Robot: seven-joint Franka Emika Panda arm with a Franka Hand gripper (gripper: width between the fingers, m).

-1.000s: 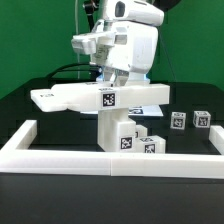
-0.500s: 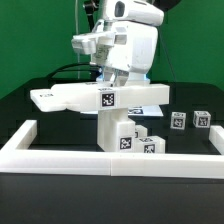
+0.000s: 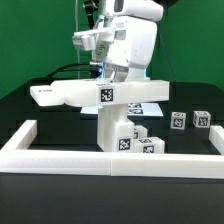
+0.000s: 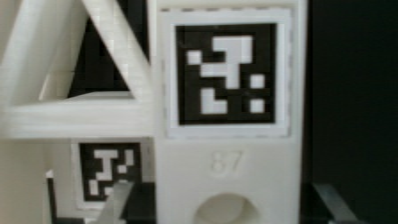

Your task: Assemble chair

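Note:
A white chair slab (image 3: 75, 95) with a tag (image 3: 105, 95) hangs level above the table, just over a white tagged chair post (image 3: 122, 135) that stands against the border wall. My gripper (image 3: 118, 80) reaches down onto the slab from above, and its fingertips are hidden behind the slab. In the wrist view the gripper (image 4: 222, 205) straddles the tagged slab (image 4: 222, 120), with one finger (image 4: 118, 203) on each side of it at a round hole. It looks shut on the slab. Another tagged chair part (image 4: 111, 168) lies beyond.
A low white border wall (image 3: 60, 152) runs along the front with arms at both sides. Two small tagged white pieces (image 3: 178, 120) (image 3: 203, 118) sit on the table at the exterior view's right. The marker board (image 3: 150, 108) lies behind the post.
The gripper and the slab have risen slightly together. The post has shifted slightly, and the small pieces have not moved.

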